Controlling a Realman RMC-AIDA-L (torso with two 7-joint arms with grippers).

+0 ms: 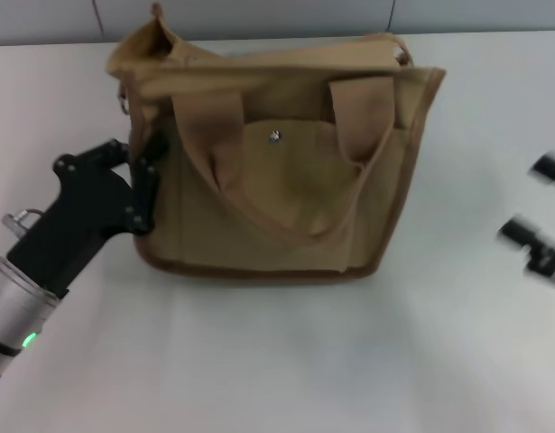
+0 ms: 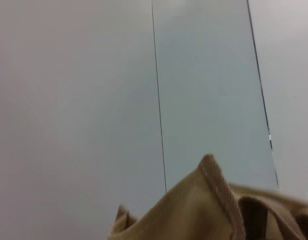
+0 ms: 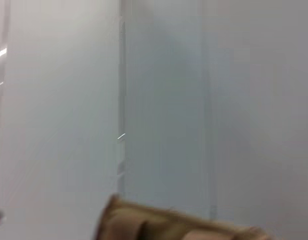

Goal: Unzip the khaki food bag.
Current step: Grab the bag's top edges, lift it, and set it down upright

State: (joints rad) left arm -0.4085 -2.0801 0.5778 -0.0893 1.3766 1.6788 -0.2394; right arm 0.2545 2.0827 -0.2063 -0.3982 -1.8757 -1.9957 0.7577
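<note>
The khaki food bag (image 1: 277,171) stands on the white table (image 1: 277,361), its front flap pocket with a metal snap (image 1: 274,136) facing me and two wide handles drooping over the front. The top zipper runs along its far edge and its state is hidden. My left gripper (image 1: 140,176) is closed on the bag's left side near the upper corner. My right gripper (image 1: 534,203) is open and empty, well to the right of the bag and blurred. A corner of the bag shows in the left wrist view (image 2: 204,210), and its top edge shows in the right wrist view (image 3: 159,225).
The table ends at a grey wall (image 1: 259,18) just behind the bag. Both wrist views show mostly pale wall panels (image 2: 209,90).
</note>
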